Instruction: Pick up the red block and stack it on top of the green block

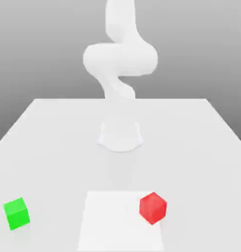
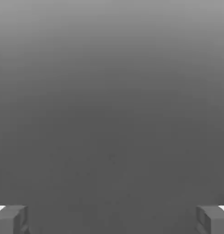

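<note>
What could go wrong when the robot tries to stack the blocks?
The red block sits twisted, so the open claw might pinch its corners and let it slip. The green block is turned too, so the red one could land crooked and fall off. They're also far apart, so it might get dropped on the way.

Taking the red block (image 1: 153,208) as landmark: the block stands at the edge of a pale square patch (image 1: 112,221) on the table (image 1: 53,162), with open space above it and on all 4 sides. 1 obstacle noted on the tabletop: the green block (image 1: 16,214), well apart toward the exterior view's left, upper face uncovered. Between the 2 blocks the surface is unobstructed. Behind the red block, the arm's base (image 1: 120,137) stands well apart, leaving open table between.
</note>
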{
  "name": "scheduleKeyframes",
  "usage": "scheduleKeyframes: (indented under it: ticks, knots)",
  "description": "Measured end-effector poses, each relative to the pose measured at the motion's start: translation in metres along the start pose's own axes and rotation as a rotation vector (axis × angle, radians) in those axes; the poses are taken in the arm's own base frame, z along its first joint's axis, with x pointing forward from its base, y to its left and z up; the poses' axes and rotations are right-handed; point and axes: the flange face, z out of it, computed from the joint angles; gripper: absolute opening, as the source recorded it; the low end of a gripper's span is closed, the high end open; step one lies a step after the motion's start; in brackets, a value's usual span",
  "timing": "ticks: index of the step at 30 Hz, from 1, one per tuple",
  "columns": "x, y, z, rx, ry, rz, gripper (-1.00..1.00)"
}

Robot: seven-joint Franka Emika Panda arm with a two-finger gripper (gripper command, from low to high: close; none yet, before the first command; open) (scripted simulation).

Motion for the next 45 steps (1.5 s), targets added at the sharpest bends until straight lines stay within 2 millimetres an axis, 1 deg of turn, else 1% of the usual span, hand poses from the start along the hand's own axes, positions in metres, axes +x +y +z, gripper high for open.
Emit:
scheduleKeyframes:
  ticks: [3,6,10,13,16,20,22,26,27,32,33,34,36,39,40,42,45]
  knots:
    - [-0.021,0.004,0.075,-0.056,-0.096,-0.081,0.0]
    - [-0.05,0.013,0.14,-0.107,-0.189,-0.16,0.0]
    - [-0.098,0.035,0.217,-0.171,-0.311,-0.266,0.0]
    - [-0.141,0.058,0.266,-0.217,-0.404,-0.347,0.0]
    - [-0.186,0.087,0.306,-0.262,-0.498,-0.428,0.0]
    - [-0.249,0.129,0.345,-0.314,-0.621,-0.539,0.0]
    - [-0.264,0.144,0.361,-0.325,-0.641,-0.553,0.0]
    - [-0.285,0.165,0.392,-0.328,-0.647,-0.556,0.0]
    - [-0.289,0.169,0.398,-0.328,-0.647,-0.556,-1.0]
    - [-0.289,0.169,0.398,-0.329,-0.647,-0.556,-1.0]
    - [-0.291,0.171,0.4,-0.329,-0.647,-0.556,-1.0]
    - [-0.289,0.169,0.398,-0.329,-0.647,-0.556,-1.0]
    - [-0.282,0.161,0.386,-0.329,-0.647,-0.556,-1.0]
    - [-0.267,0.148,0.364,-0.329,-0.647,-0.556,-1.0]
    - [-0.26,0.146,0.357,-0.332,-0.645,-0.546,-1.0]
    - [-0.213,0.17,0.36,-0.374,-0.619,-0.409,-1.0]
    - [-0.14,0.222,0.363,-0.441,-0.571,-0.182,-1.0]
